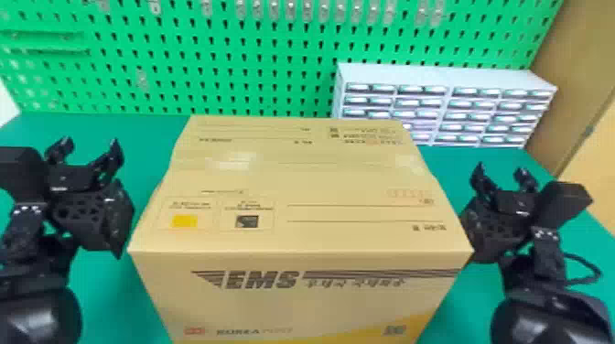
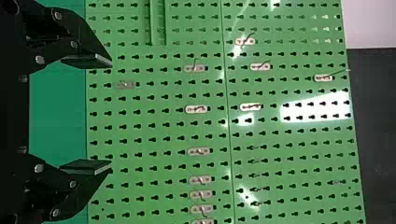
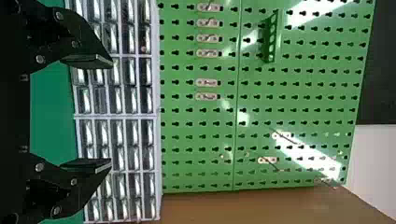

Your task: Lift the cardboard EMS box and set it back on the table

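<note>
– What's the biggest thing?
– The board (image 1: 256, 84), green, punched with keyhole slots, upright behind the box (image 1: 320, 183). The smooth green desk (image 1: 146, 132) spreads around the box.
– And the box itself?
– Tan cardboard, square-edged, glossy tape across its flat top. It's over the desk; its underside is hidden, so I can't tell whether it rests there.
– Beyond it?
– A pale, oblong cabinet (image 1: 434, 77), rows of little drawers, behind the box to the right.
– The tools?
– Left tool (image 1: 90, 144) beside the box's left, right tool (image 1: 501, 169) beside its right. Both are open, black angular fingers spread.
– Smallest?
– Rounded plates (image 2: 196, 109) with wire hooks, behind the box.
</note>
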### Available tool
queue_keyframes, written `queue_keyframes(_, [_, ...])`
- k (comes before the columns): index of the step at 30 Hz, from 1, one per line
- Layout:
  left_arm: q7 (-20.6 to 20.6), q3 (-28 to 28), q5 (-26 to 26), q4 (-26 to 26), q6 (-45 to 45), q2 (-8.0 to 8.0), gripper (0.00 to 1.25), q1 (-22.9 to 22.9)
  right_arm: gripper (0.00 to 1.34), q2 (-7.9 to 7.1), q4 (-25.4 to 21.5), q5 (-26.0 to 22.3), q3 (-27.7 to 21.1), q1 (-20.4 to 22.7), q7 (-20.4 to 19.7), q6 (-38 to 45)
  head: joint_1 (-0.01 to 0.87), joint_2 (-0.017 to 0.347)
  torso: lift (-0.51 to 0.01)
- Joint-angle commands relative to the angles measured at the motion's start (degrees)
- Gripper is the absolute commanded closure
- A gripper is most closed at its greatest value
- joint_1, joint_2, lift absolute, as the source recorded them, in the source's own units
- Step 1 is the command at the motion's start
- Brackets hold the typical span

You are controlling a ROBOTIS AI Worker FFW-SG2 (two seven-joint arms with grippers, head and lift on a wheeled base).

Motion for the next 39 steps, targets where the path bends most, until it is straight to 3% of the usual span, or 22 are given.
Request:
queue_keyframes(1, [-0.07, -0.64, 0.21, 0.01, 0.0, 0.0, 0.48, -0.07, 0.51, 0.13, 0.52, 0.26, 0.96, -0.86, -0.06, -0.01, 0.678, -0.014, -0.093])
queue_keyframes(16, [0.02, -2.4, -1.02, 1.06, 0.0, 0.0, 0.48, -0.87, 0.51, 0.27, 4.21, 1.31, 9.58, -2.44, -6.66, -2.2, 0.678, -0.014, -0.093])
queue_keyframes(26, [5.2, -5.04, -1.1, 2.99, -1.76, 0.0, 0.49, -1.13, 0.51, 0.27, 5.7, -2.99, 16.52, -3.5, -6.66, -2.03, 0.678, -0.014, -0.093])
queue_keyframes(39, [5.38, -7.24, -0.49, 2.99, -1.76, 0.0, 0.49, -1.48, 0.51, 0.27, 5.79, -3.52, 16.96, -3.94, -6.66, -1.94, 0.678, -0.014, -0.093])
